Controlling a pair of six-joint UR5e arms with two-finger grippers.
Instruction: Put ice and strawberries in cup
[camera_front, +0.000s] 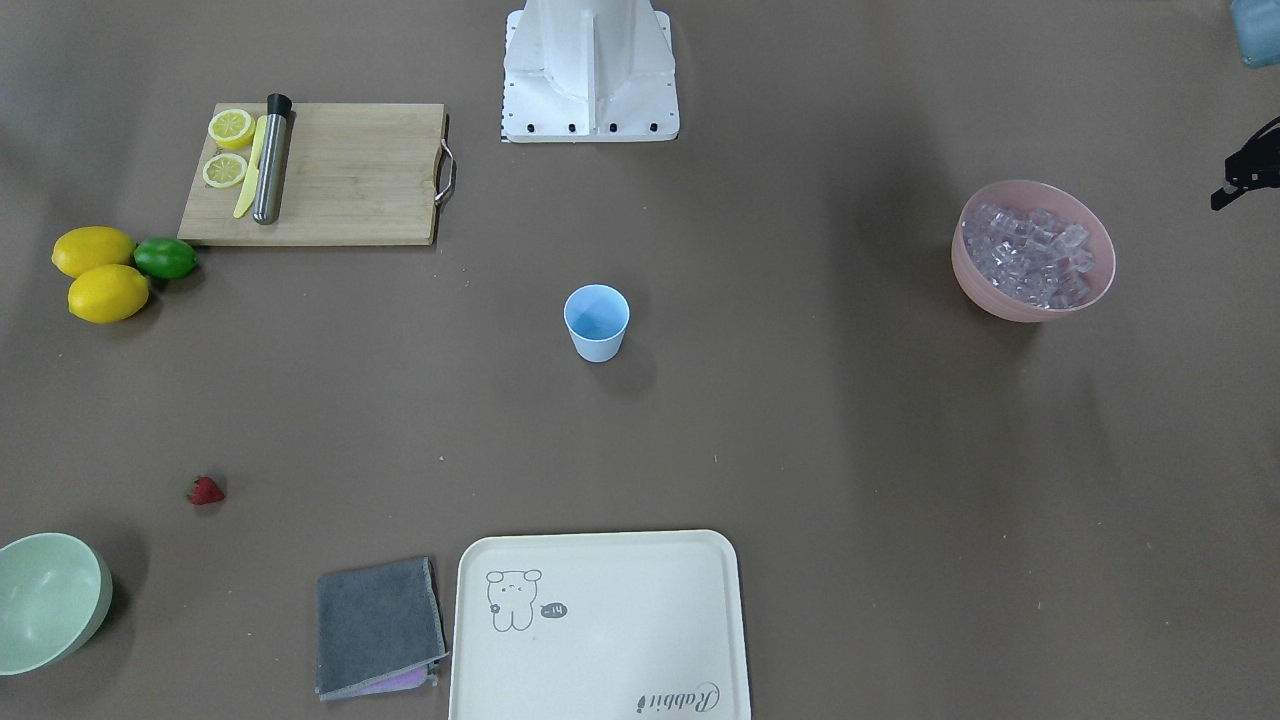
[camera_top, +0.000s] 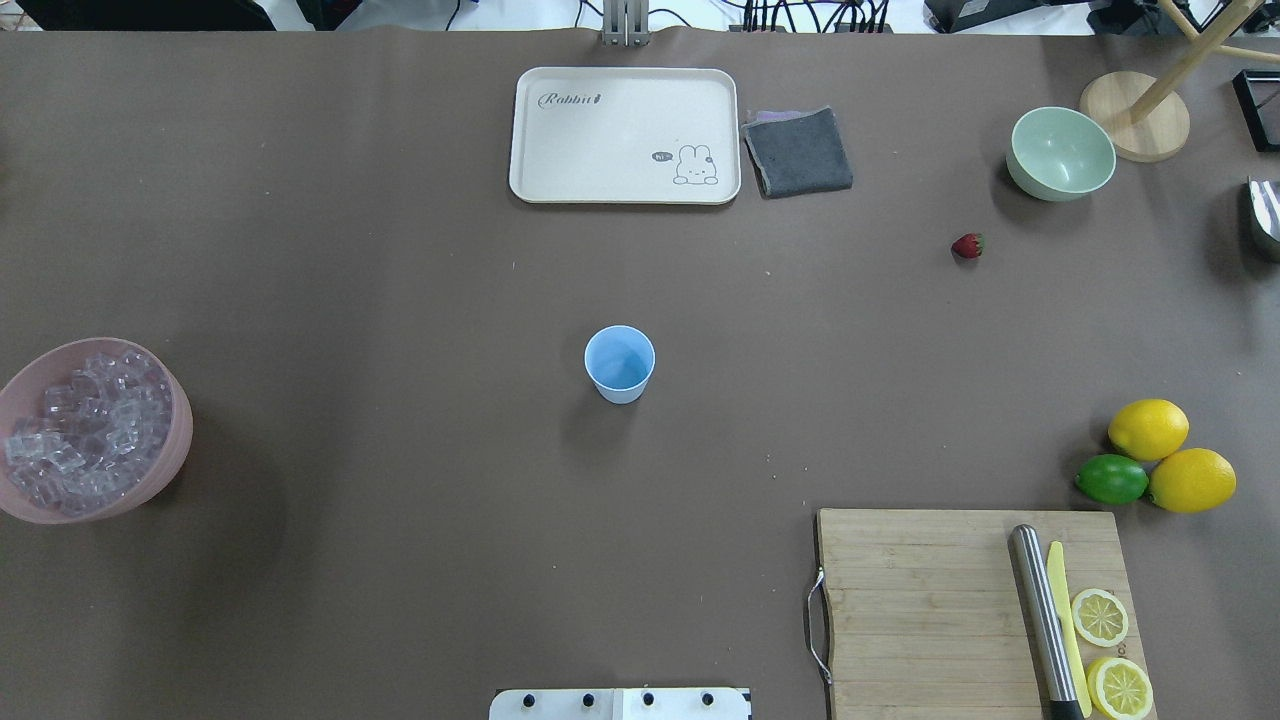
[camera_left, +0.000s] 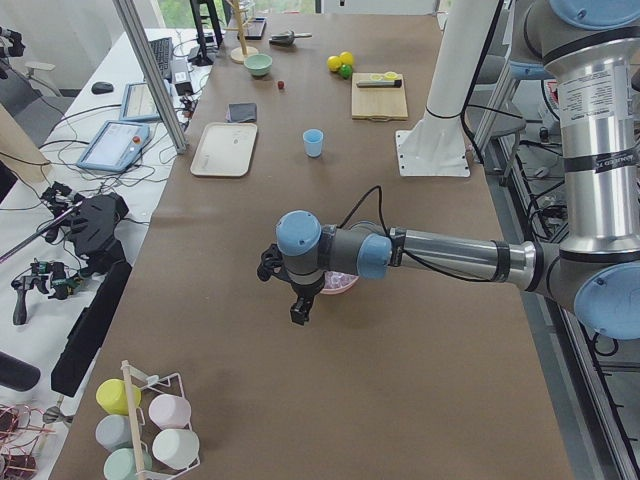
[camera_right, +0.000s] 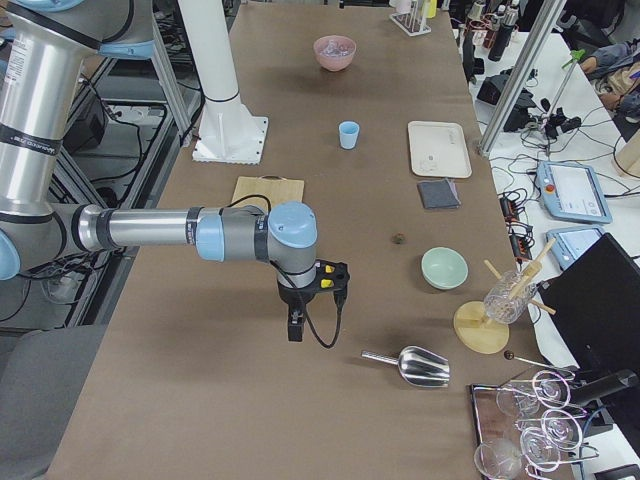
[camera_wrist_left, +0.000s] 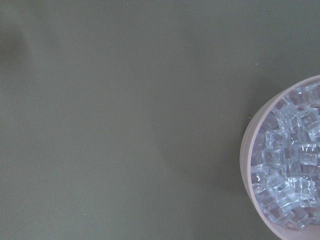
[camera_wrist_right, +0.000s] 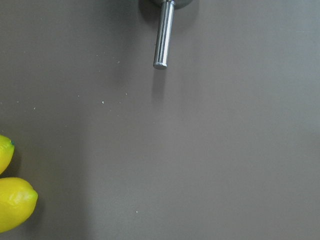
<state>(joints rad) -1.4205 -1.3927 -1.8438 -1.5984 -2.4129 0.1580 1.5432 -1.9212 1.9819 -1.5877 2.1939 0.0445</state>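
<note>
The brown counter (camera_top: 400, 300) carries a pale-blue cup (camera_top: 620, 364) at its middle. Beyond the cup lie a cream tray (camera_top: 600, 150) and a grey cloth (camera_top: 800, 152). Well to the cup's left sits a pink bowl (camera_top: 178, 455). To its right are a strawberry (camera_top: 967, 245), a green bowl (camera_top: 1062, 152), two lemons (camera_top: 1148, 428), a lime (camera_top: 1111, 479) and a wooden board (camera_top: 920, 600).

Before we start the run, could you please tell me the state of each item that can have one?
cup: upright, empty.
ice: heaped in the pink bowl, none in the cup.
strawberry: lying loose, outside the cup.
green bowl: upright, empty.
tray: empty.
left gripper: open.
right gripper: open.
</note>
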